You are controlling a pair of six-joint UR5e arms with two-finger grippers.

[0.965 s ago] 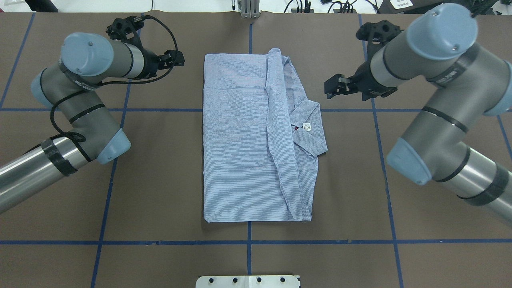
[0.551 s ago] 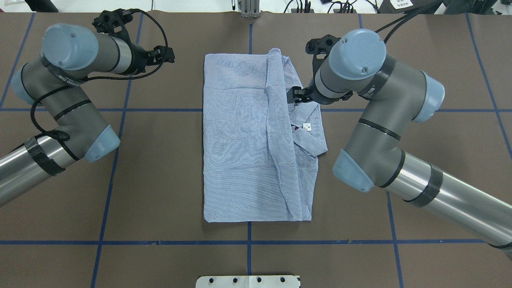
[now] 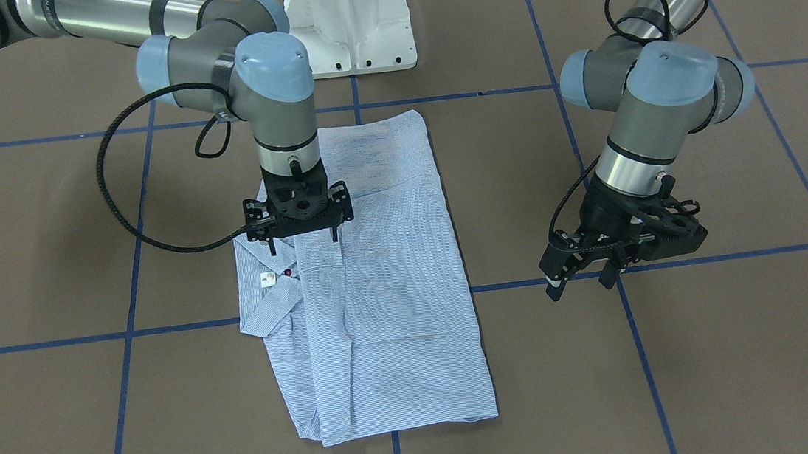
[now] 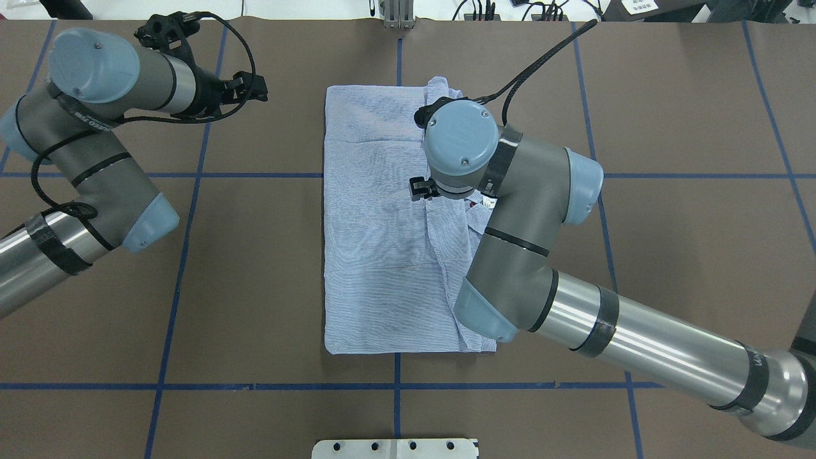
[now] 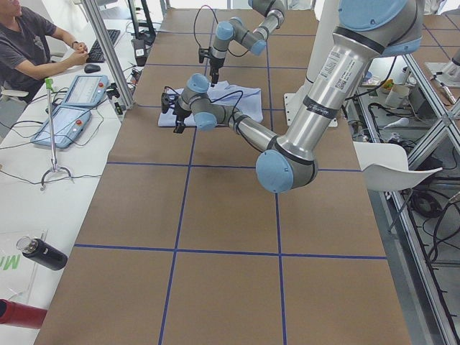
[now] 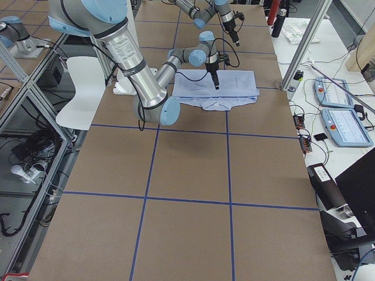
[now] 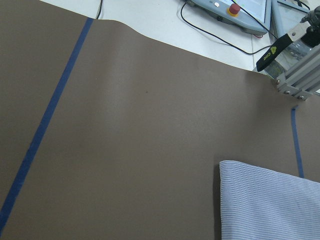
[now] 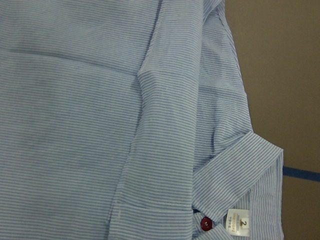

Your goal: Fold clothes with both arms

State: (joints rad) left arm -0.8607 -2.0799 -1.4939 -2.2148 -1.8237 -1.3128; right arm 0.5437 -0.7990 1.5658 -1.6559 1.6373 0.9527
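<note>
The light blue striped shirt (image 3: pixel 383 318) lies folded into a long rectangle at the table's middle (image 4: pixel 376 255). Its collar, white neck label (image 8: pixel 239 222) and a red button (image 8: pixel 205 224) show on the side toward my right arm. My right gripper (image 3: pixel 303 245) points straight down, open, just over the fold edge beside the collar. In the overhead view the wrist hides most of it. My left gripper (image 3: pixel 579 286) is open and empty, low over bare table to the shirt's left (image 4: pixel 252 89). The left wrist view shows only a shirt corner (image 7: pixel 270 205).
The white pedestal base (image 3: pixel 351 24) stands at the robot's edge of the table. Blue tape lines (image 4: pixel 178 268) cross the brown table. An aluminium post (image 4: pixel 398 16) stands at the far edge. An operator (image 5: pixel 36 43) and control pendants (image 6: pixel 340 117) are beyond it.
My right arm has swung in from the right of the table to above the shirt by the collar. My left arm has drawn back a little to the left. The shirt has not moved.
</note>
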